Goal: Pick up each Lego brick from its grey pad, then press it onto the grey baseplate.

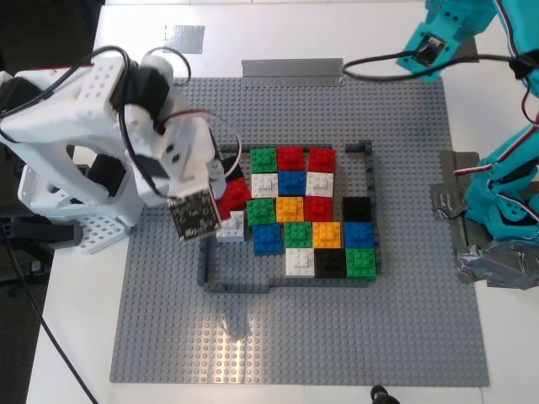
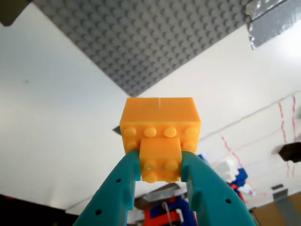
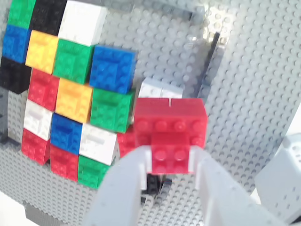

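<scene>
Your second gripper (image 3: 170,174), the white one, is clamped on the red brick (image 3: 170,127) just above the grey baseplate (image 1: 295,353), at the open edge of the dark-grey frame (image 1: 244,286) beside the packed coloured bricks (image 1: 307,219). Farther off, past the baseplate's corner, your first gripper (image 2: 161,176), the teal one, grips the orange brick (image 2: 161,128) in the air.

my first gripper (image 2: 161,165) has its teal fingers (image 2: 123,188) clamped on an orange lego brick (image 2: 160,136); grey baseplate (image 2: 155,37) beyond
</scene>
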Available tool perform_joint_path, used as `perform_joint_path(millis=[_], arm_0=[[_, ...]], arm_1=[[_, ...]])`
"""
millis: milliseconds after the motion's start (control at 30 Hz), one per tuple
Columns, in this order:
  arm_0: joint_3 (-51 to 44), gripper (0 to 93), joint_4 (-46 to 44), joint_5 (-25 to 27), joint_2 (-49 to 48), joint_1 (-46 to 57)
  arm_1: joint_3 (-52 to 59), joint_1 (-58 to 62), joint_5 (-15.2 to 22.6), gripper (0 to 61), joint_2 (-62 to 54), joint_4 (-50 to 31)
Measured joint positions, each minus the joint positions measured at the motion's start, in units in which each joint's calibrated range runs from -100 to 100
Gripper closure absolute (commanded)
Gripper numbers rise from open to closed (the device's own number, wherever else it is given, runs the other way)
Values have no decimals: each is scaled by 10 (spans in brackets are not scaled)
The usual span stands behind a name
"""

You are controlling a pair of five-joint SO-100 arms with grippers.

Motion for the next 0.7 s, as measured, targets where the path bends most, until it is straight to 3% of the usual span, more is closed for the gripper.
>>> perform_joint_path(millis=[300, 500, 700], arm_0=[[163, 927, -16, -59, -145, -122], [252, 927, -16, -87, -223, -205], [289, 927, -18, -118, -225, -260]], arm_1=[[71, 112, 52, 613, 58, -158], [78, 127, 44, 613, 126, -257], [93, 137, 22, 613, 173, -321]])
